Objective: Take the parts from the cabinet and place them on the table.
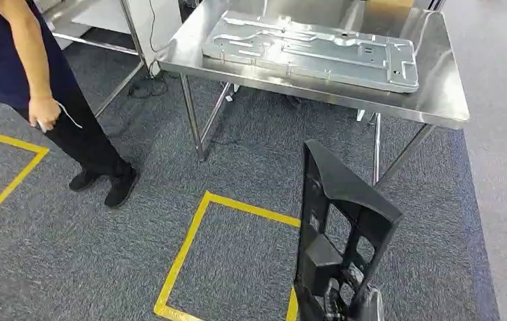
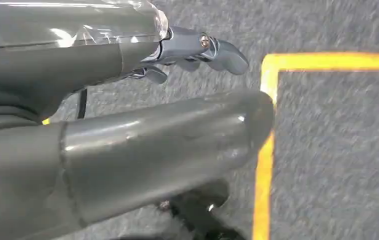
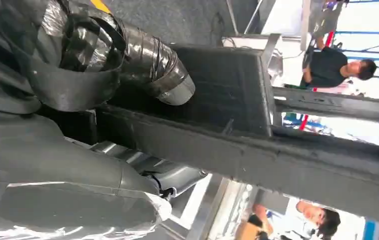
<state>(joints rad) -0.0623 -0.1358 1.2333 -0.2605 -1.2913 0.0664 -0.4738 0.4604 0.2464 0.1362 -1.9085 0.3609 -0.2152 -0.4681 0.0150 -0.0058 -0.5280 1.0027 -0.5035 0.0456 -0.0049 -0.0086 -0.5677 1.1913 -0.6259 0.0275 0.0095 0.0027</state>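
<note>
A black plastic frame part stands upright in front of me, and my right hand grips it at its lower end. In the right wrist view the thumb and fingers wrap around a bar of that black part. The steel table is ahead, slightly to the right. A large silver sheet-metal panel lies flat on it. My left hand hangs over the carpet with its fingers apart and nothing in it.
A person in dark clothes stands at the left, holding a small object. Yellow tape marks squares on the grey carpet between me and the table. A metal rack stands at the back left.
</note>
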